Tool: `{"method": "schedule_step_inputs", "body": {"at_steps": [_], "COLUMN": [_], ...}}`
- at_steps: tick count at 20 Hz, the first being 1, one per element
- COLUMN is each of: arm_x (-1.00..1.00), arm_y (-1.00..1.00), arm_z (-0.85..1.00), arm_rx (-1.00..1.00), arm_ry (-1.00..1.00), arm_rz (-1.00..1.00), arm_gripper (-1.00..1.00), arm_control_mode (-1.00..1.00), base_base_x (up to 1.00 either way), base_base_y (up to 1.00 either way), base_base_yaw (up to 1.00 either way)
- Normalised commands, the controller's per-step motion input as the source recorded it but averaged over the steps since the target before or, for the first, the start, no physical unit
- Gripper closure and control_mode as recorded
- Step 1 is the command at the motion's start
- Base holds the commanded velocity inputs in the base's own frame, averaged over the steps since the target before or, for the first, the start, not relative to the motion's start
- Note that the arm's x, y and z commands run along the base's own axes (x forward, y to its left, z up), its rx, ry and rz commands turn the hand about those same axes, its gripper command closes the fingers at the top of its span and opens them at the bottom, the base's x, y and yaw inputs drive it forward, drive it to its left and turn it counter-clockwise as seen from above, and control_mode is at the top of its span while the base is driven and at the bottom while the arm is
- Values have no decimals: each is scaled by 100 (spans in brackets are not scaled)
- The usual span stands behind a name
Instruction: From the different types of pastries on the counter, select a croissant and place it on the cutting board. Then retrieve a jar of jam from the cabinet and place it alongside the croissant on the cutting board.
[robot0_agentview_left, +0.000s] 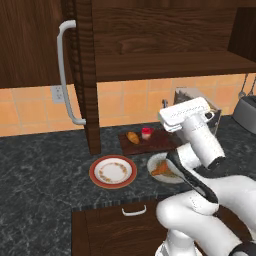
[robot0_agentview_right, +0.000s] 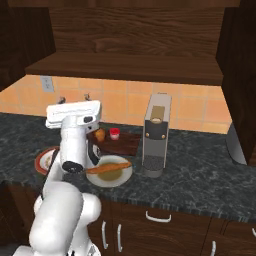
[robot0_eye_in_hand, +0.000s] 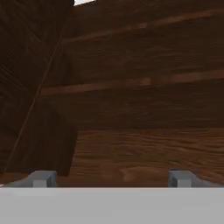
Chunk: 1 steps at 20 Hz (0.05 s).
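The golden-brown croissant (robot0_agentview_left: 133, 137) (robot0_agentview_right: 100, 134) lies on the dark reddish cutting board (robot0_agentview_left: 156, 143) (robot0_agentview_right: 126, 143) at the back of the counter (robot0_agentview_left: 45, 165). The red-lidded jar of jam (robot0_agentview_left: 146, 132) (robot0_agentview_right: 114, 133) stands upright right beside it on the same board. My gripper (robot0_agentview_right: 73, 98) (robot0_eye_in_hand: 111, 179) hangs above and in front of the board. It is open with nothing between its fingers and faces the wooden inside of the cabinet (robot0_agentview_left: 170, 62) (robot0_agentview_right: 125, 67). The long stick pastry (robot0_agentview_left: 162, 169) (robot0_agentview_right: 107, 168) rests on a cream plate (robot0_agentview_right: 125, 176).
The cabinet door stands open at the left, its curved handle (robot0_agentview_left: 65, 75) sticking out. A red-rimmed plate (robot0_agentview_left: 113, 171) (robot0_agentview_right: 42, 160) sits left of the cream one. A coffee machine (robot0_agentview_right: 156, 135) stands right of the board. A toaster (robot0_agentview_left: 247, 112) is further right. A drawer (robot0_agentview_left: 125, 225) is closed below.
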Motion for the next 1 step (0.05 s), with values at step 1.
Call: {"method": "schedule_step_inputs", "body": {"at_steps": [1], "arm_x": [-100], "arm_y": [0], "arm_z": [100], "arm_rx": [0], "arm_ry": [-65], "arm_rz": [15], "arm_gripper": [-100], "arm_control_mode": [-100], "base_base_x": [0], "base_base_y": [0], "base_base_yaw": [0]}}
